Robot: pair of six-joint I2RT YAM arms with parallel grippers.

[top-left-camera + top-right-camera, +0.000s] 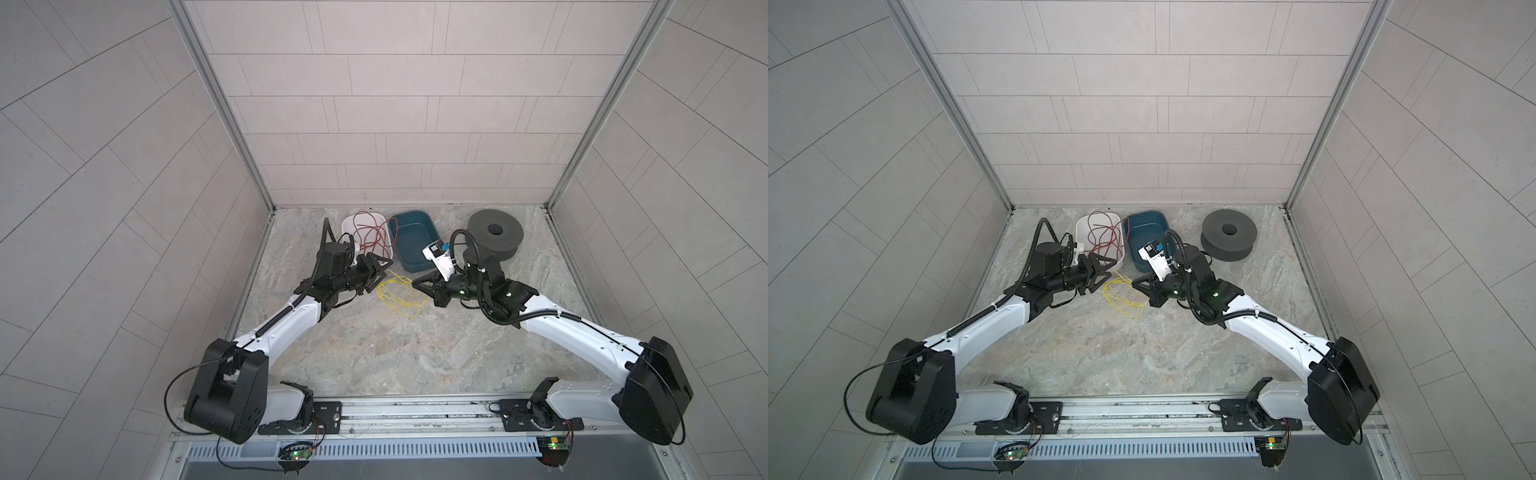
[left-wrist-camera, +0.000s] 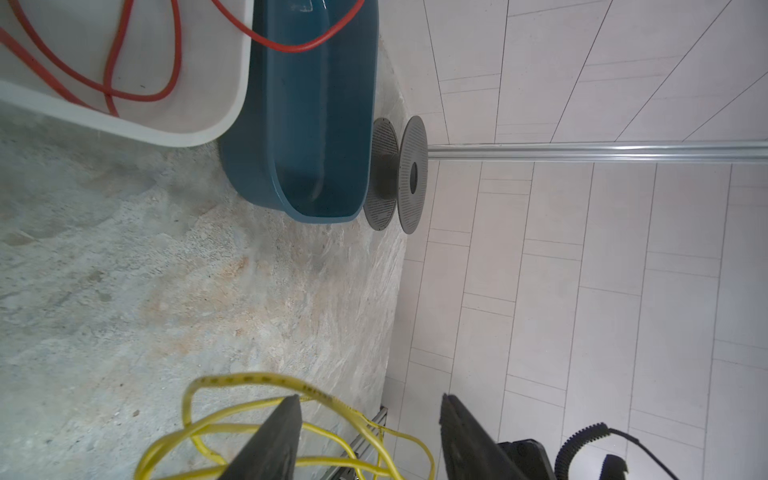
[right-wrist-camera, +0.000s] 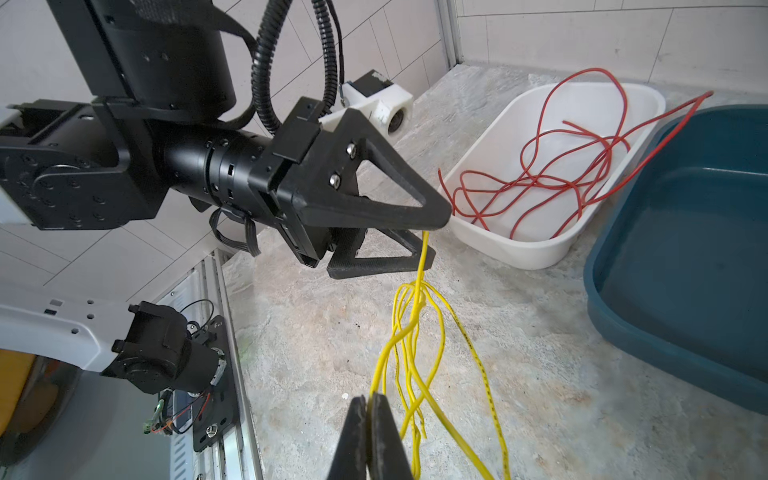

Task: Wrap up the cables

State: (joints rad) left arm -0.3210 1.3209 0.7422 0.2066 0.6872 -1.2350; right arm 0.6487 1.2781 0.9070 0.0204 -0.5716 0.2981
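Wire [image 3: 417,303] — thin, yellow, string-like — loops loosely over mottled stone-look tabletop [image 3: 316,353].

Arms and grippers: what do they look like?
The left arm and right arm have white shells, black joints, and black corrugated hoses alongside. The left gripper and right gripper have black jaws shaped as open triangular frames; silver screws on the left. White wrist cameras.

Bright, soft, even light here — pale tiles [image 1: 395,83] glowing, only faint shadows under the arms [image 1: 286,324] on the desk [image 1: 374,357]. Both top views look wide, tile lines staying straight to the edges. Left wrist view: yellow cable [image 2: 245,377] up close looks soft — spool [image 2: 411,141] beyond is sharp.
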